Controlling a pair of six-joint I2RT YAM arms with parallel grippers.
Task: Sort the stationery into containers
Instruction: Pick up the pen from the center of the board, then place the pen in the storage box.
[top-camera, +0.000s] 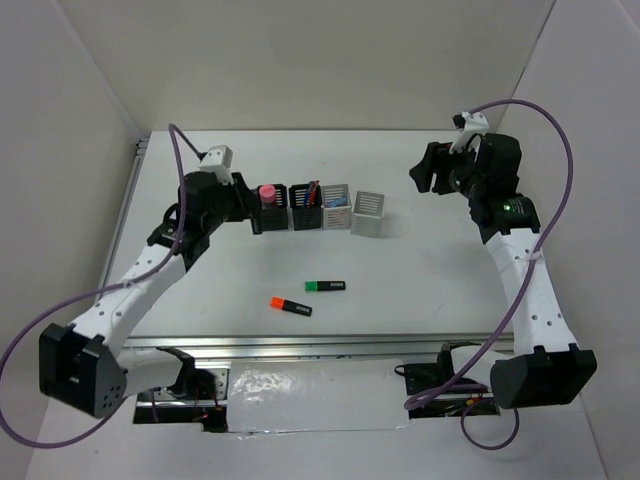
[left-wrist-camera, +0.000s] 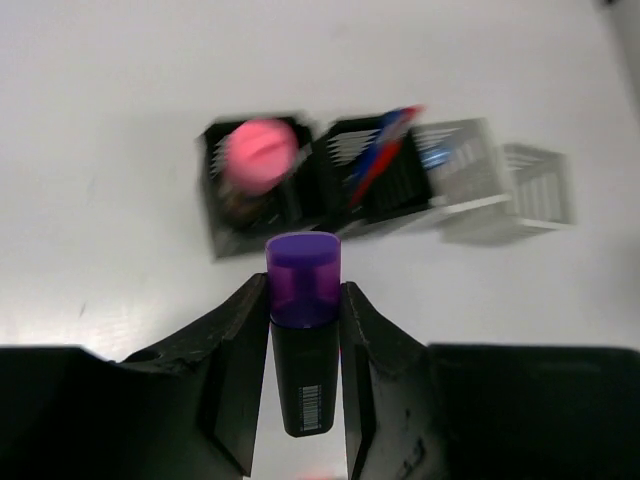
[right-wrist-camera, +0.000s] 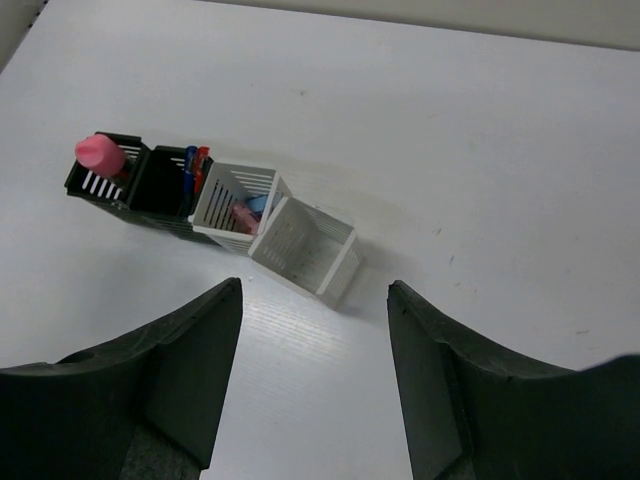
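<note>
Four cups (top-camera: 320, 208) sit in a row at frame centre; below them two markers (top-camera: 308, 296) lie side by side on my table (top-camera: 420, 270).

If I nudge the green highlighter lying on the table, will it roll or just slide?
Probably slide more than roll: the green highlighter looks flat-sided and lies flat on the table. It seems rigid, so a push at one end would likely pivot it. Its smooth plastic body may slip between the fingers unless gripped across the broad sides.
</note>
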